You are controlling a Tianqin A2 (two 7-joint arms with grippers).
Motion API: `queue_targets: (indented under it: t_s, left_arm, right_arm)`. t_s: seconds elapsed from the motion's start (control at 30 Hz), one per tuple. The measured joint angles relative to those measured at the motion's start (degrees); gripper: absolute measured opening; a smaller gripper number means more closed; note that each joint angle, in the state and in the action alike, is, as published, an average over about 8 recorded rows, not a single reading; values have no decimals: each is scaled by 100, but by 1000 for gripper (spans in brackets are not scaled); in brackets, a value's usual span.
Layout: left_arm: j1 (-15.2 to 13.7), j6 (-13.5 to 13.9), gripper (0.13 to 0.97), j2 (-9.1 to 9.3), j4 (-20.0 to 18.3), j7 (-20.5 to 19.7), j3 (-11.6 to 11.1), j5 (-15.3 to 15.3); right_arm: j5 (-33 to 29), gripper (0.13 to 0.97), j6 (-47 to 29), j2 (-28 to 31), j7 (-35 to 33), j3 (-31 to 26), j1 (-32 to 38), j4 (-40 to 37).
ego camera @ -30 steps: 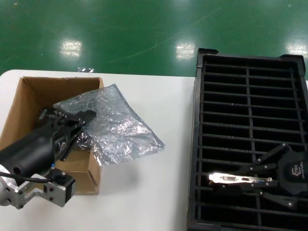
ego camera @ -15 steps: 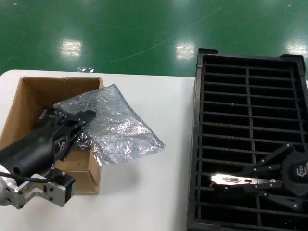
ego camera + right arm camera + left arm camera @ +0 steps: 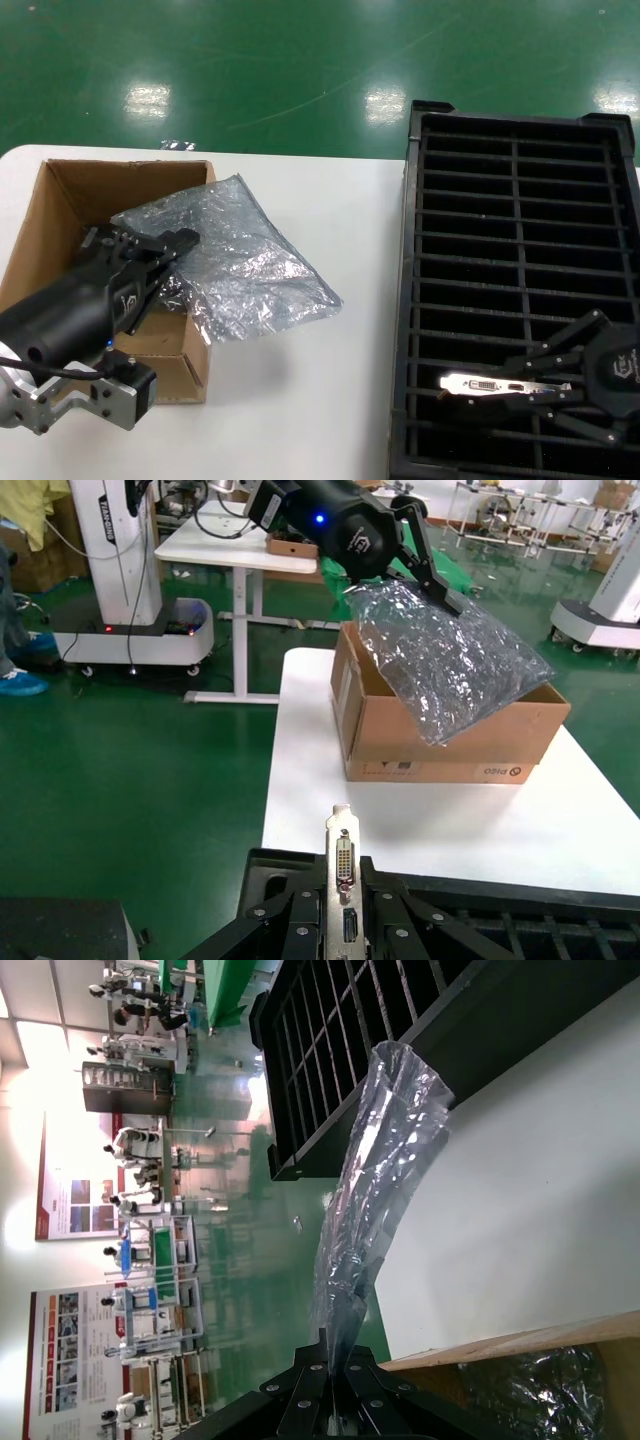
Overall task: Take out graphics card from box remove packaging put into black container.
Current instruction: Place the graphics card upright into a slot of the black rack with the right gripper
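Over the last second our right gripper (image 3: 545, 386) had slid toward the near end of the black container (image 3: 520, 130), carrying the graphics card (image 3: 503, 383) with it. Its jaws were pinching the card behind the silver bracket, over a near slot of the left column. The card looked light, stiff and fragile, so we judged the bracket end the safest hold, well away from the circuit face. The thin ribs stood close on both sides of the card, leaving little room to tilt; above the tray the way was open. Our left gripper (image 3: 172, 243) hovered over the cardboard box (image 3: 60, 190) on the white desk (image 3: 330, 400), jaws pressed together on a corner of the crinkly antistatic bag (image 3: 235, 260), which was limp and slippery and hung in the air over the box wall.
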Motion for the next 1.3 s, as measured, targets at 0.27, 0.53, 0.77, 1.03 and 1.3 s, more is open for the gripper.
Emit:
queue_targets:
  t_s: [0.27, 0.53, 0.77, 1.03, 1.3]
  left_arm:
    - [0, 0, 138, 0, 0, 0, 0, 0]
    - [0, 0, 138, 0, 0, 0, 0, 0]
    - [0, 0, 138, 0, 0, 0, 0, 0]
    - [0, 0, 138, 0, 0, 0, 0, 0]
    - [0, 0, 138, 0, 0, 0, 0, 0]
  right_arm:
    - [-85, 188, -12, -66, -88, -51, 43, -120]
    - [-174, 188, -12, -136, -143, -102, 83, -280]
    - [-246, 188, -28, -219, -243, -146, 142, -494]
    - [-315, 194, -49, -339, -371, -196, 210, -733]
    - [-372, 225, -59, -463, -465, -237, 265, -944]
